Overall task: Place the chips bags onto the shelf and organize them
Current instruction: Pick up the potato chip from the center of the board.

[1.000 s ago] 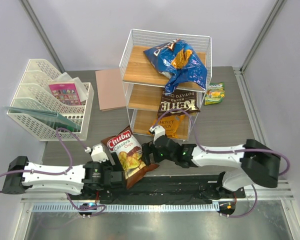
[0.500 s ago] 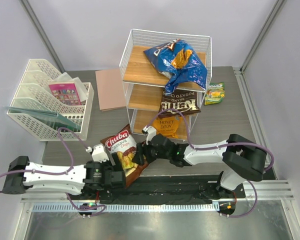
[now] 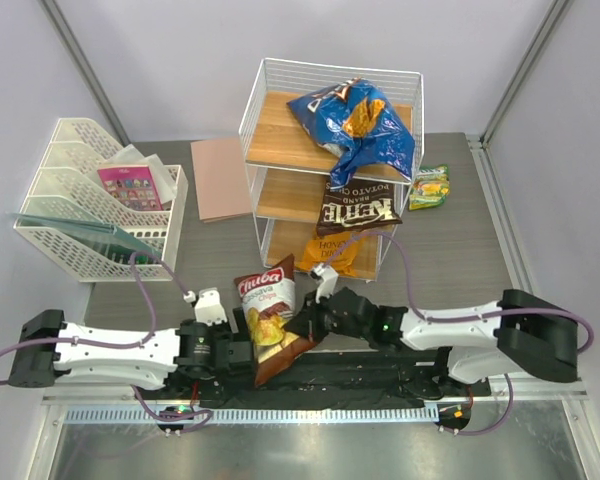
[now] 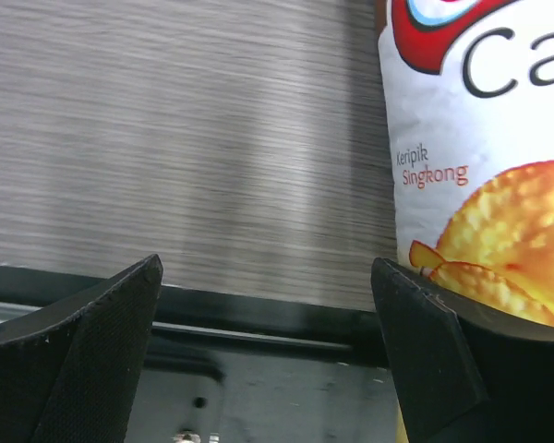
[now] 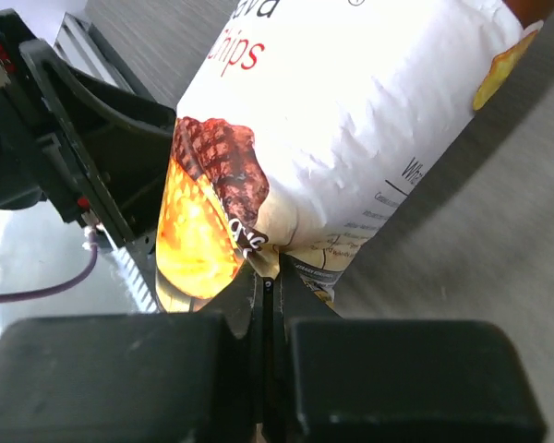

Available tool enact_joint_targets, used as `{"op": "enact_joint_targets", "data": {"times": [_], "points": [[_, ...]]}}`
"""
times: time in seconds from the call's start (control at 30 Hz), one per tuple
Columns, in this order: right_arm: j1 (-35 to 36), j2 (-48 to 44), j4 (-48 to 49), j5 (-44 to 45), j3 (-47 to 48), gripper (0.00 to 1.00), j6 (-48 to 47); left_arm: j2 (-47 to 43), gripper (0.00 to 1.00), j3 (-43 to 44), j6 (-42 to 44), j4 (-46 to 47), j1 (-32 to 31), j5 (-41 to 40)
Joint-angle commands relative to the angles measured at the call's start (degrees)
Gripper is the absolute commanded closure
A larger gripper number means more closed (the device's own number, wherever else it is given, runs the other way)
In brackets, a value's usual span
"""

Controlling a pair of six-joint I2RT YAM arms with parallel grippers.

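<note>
Since a second ago the right gripper [image 3: 302, 326] has gone from spread beside the brown-white bag [image 3: 268, 312] to pressed together on its edge, and the bag now stands further right and more upright, low in the centre of the top view. White "Chuba" lettering sits on a red band over a picture of golden chips; its lower end is dark brown. In the right wrist view the right gripper [image 5: 266, 273] pinches the crinkled side edge of the bag [image 5: 351, 120]. The left gripper [image 4: 268, 314] is spread wide and holds nothing; the bag [image 4: 480, 138] lies at the finger on the right of that frame, and contact cannot be judged.

Five chips bags are in view. One blue bag [image 3: 358, 125] lies crumpled on the top board of the shelf [image 3: 265, 115]. One dark brown bag [image 3: 358, 208] hangs out of the middle tier. One orange bag [image 3: 336, 256] is in the bottom tier. One small green-yellow bag [image 3: 430, 187] lies on the table [image 3: 460, 260] to the shelf's right. One shelf has three boards. At the left stand one file tray [image 3: 80, 235] with one pink packet [image 3: 135, 187] in it, and one flat tan board [image 3: 220, 178].

The orange bag is half covered by the dark brown one. The green-yellow bag's print is too small to read. From above, the left gripper [image 3: 246, 352] fingertips are hard to make out beside the bag.
</note>
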Motion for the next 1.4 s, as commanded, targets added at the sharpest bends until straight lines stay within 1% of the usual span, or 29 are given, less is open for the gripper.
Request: {"op": "enact_joint_targets", "data": {"times": [0.0,0.07,0.17,0.2,0.27,0.3,0.43,0.53,0.63,0.77,0.83,0.93,1.0,1.1,1.13,1.17,1.27,1.37], "points": [[1.1,-7.8,9.0,11.0,-9.0,0.99,11.4,3.4,0.05,4.1,4.6,8.2,0.0,-1.7],[1.6,-10.1,11.7,15.3,-13.1,0.99,14.3,5.0,0.04,5.5,6.2,8.8,0.0,-1.8],[4.3,-15.0,12.0,21.6,-15.1,0.99,15.4,5.0,0.04,5.7,8.1,11.8,-0.1,-0.5],[5.6,-16.0,12.2,26.4,-15.5,0.99,15.8,4.1,0.04,5.4,8.2,13.4,-0.1,0.5],[6.2,-17.6,14.9,30.0,-16.4,0.99,16.4,2.4,0.03,4.2,8.1,15.0,0.0,1.3],[6.3,-17.6,16.2,32.5,-16.5,0.99,16.7,0.3,0.03,3.8,8.3,15.5,-0.1,1.6],[6.3,-14.4,22.0,37.9,-15.0,0.99,16.0,-4.6,0.03,4.5,8.7,14.2,0.0,1.5],[6.4,-9.5,27.1,41.6,-12.4,0.99,15.2,-7.7,0.03,5.3,9.4,13.9,-0.1,1.0],[6.4,-3.2,31.8,43.4,-9.4,0.99,13.8,-9.0,0.04,6.6,10.1,13.7,0.0,1.0],[6.3,4.2,38.7,44.5,-6.8,0.99,15.4,-8.2,0.02,8.6,9.8,11.2,-0.1,1.3],[6.3,7.5,41.8,42.9,-5.3,0.99,15.2,-8.8,0.02,7.8,9.5,11.7,-0.1,0.9],[6.3,9.1,41.7,39.9,-3.8,0.99,17.0,-12.9,0.01,4.1,9.7,15.3,-0.1,-1.3],[6.2,9.1,42.2,39.1,-4.7,0.99,19.0,-18.3,0.0,-0.1,8.5,18.3,0.0,-4.0],[6.2,8.1,41.8,38.0,-5.1,0.99,19.3,-24.7,0.0,-5.0,11.1,24.1,0.0,-5.7],[6.3,8.0,40.8,37.5,-4.9,0.99,19.0,-25.5,0.0,-5.6,11.0,23.9,0.0,-6.7],[6.2,7.6,40.4,37.1,-4.8,0.99,19.1,-25.8,0.0,-5.6,10.9,23.8,0.0,-7.1],[6.3,6.9,38.8,35.0,-4.3,0.99,20.2,-22.4,0.0,-3.2,11.1,20.6,0.0,-8.7],[6.7,6.9,38.1,34.5,-4.3,0.99,21.1,-16.4,0.0,1.0,14.2,20.6,0.0,-9.5]]}}
